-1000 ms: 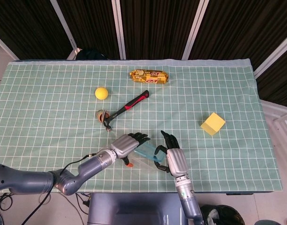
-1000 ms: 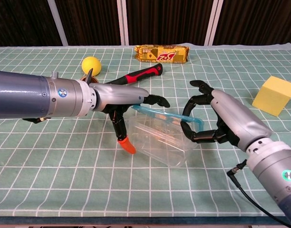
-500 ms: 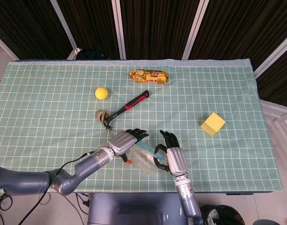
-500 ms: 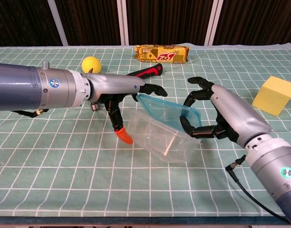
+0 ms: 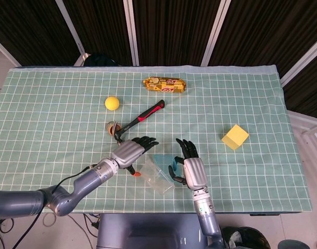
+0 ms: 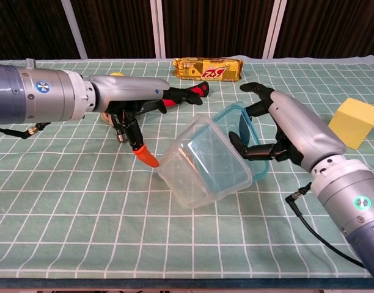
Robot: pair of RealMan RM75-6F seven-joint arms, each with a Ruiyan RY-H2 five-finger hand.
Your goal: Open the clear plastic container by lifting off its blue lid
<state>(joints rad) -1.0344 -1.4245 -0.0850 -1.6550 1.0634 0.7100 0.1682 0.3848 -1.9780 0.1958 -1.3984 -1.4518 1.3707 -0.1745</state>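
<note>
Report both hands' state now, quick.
Left hand: open, fingers spread above the table, holding nothing.
Right hand: gripping the blue lid, with the clear plastic container tipped up against it.

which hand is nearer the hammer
Left. The left hand hovers just in front of the hammer, the back of the hand close by the head end. The right hand sits further off to the side, holding the blue lid.
</note>
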